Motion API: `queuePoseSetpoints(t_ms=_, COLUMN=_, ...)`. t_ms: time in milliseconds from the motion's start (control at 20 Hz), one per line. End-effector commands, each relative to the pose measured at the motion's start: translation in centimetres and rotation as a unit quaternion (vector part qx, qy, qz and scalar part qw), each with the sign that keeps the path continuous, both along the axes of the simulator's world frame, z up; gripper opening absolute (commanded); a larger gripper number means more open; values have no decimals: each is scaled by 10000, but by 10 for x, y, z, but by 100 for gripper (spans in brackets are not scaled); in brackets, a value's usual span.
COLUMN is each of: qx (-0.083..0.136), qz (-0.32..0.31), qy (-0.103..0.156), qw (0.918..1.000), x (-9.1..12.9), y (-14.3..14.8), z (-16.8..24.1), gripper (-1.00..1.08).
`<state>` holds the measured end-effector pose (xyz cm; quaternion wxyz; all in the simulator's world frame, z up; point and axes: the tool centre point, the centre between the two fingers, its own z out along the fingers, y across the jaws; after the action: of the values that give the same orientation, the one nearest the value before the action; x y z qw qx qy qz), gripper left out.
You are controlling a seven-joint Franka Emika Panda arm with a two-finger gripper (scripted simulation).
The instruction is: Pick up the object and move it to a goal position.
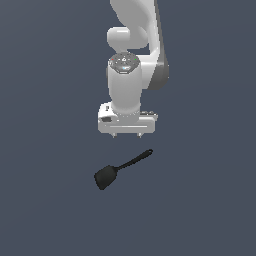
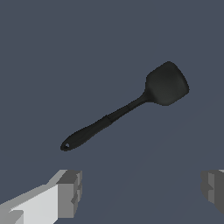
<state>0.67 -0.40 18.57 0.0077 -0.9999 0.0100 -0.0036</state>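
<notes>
Two jaws wide apart, empty, above the black spatula (image 1: pixel 116 171) (image 2: pixel 131 105).

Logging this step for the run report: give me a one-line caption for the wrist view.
Open tool above the floor, black spatula lying ungrasped ahead of its fingers.

gripper (image 2: pixel 140 192) fingers (edge-cropped)
</notes>
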Motion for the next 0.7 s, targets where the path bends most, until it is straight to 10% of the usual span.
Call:
queuePoseSetpoints(t_ms=0, qx=0, qz=0, qy=0, qw=10000, x=0, y=0, z=0, gripper=100)
queuePoseSetpoints(t_ms=650, qx=124, qz=240, qy=78, qw=9996, x=-6, y=26, z=-1, gripper=100)
